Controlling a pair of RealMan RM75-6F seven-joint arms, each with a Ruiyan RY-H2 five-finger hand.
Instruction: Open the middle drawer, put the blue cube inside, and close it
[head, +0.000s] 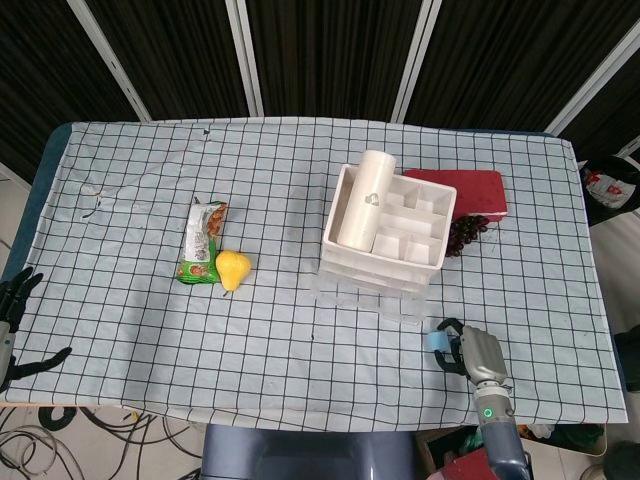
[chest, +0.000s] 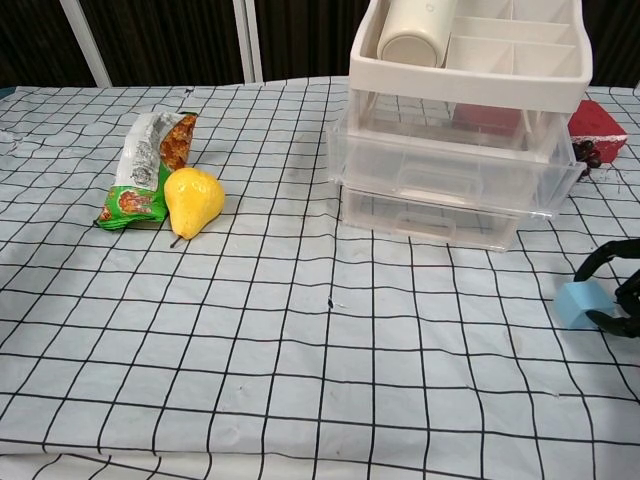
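Observation:
The blue cube (head: 437, 341) (chest: 578, 303) sits on the checked cloth in front of and to the right of the clear drawer unit (head: 378, 285). My right hand (head: 475, 352) (chest: 618, 290) is right against the cube's right side, its fingers curving around it above and below; the cube still rests on the table. The middle drawer (chest: 455, 170) has its front jutting a little past the bottom drawer's front. My left hand (head: 15, 295) hangs off the table's near left corner with its fingers spread, holding nothing.
A white cylinder (head: 365, 200) lies in the white divided tray on top of the drawers. A red box (head: 465, 190) and dark grapes (head: 465, 232) sit behind to the right. A yellow pear (head: 233, 269) and a snack packet (head: 203, 240) lie at left.

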